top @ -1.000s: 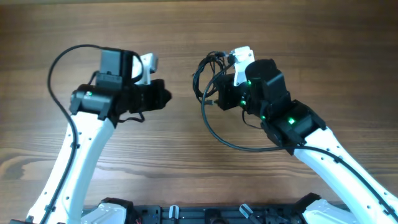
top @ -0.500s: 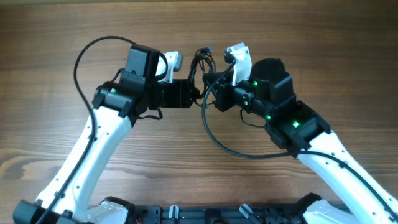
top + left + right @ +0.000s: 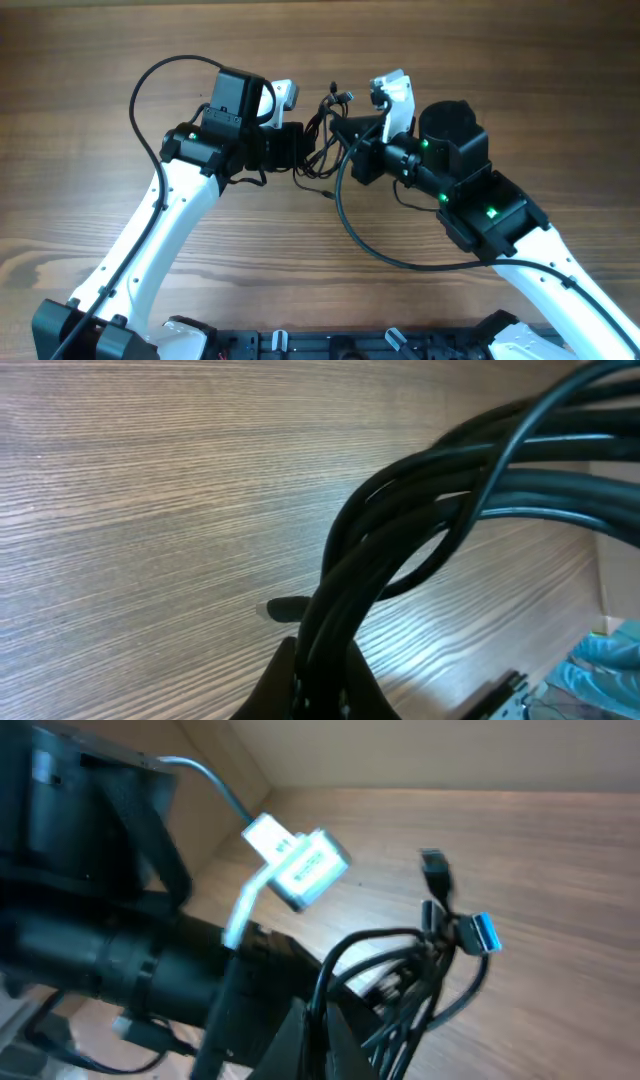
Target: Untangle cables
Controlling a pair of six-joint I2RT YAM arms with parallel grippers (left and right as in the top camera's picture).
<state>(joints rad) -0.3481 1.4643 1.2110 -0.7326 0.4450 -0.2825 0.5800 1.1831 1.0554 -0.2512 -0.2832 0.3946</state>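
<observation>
The cables [image 3: 322, 130] are a tangled bundle of thin dark wires with small plug ends, held above the table between both grippers. My left gripper [image 3: 300, 150] is shut on several strands of the cables [image 3: 420, 550], which rise from its jaws [image 3: 322, 685] and curve off to the right. My right gripper [image 3: 345, 150] is shut on one thin strand of the cables [image 3: 400, 1000] at its jaws [image 3: 320, 1035]. Loops and a blue-tipped plug [image 3: 480, 933] hang just beyond its fingers. The two grippers sit very close, facing each other.
The wooden table [image 3: 500, 60] lies under both arms. Thicker black arm cables [image 3: 370, 245] loop out from the left arm [image 3: 150, 85] and below the right arm. The left arm and its white camera mount [image 3: 300, 870] fill the left of the right wrist view.
My left arm has swung right from well apart and closed on the cable bundle held by my right gripper. The bundle now spreads slightly between the two grippers.
</observation>
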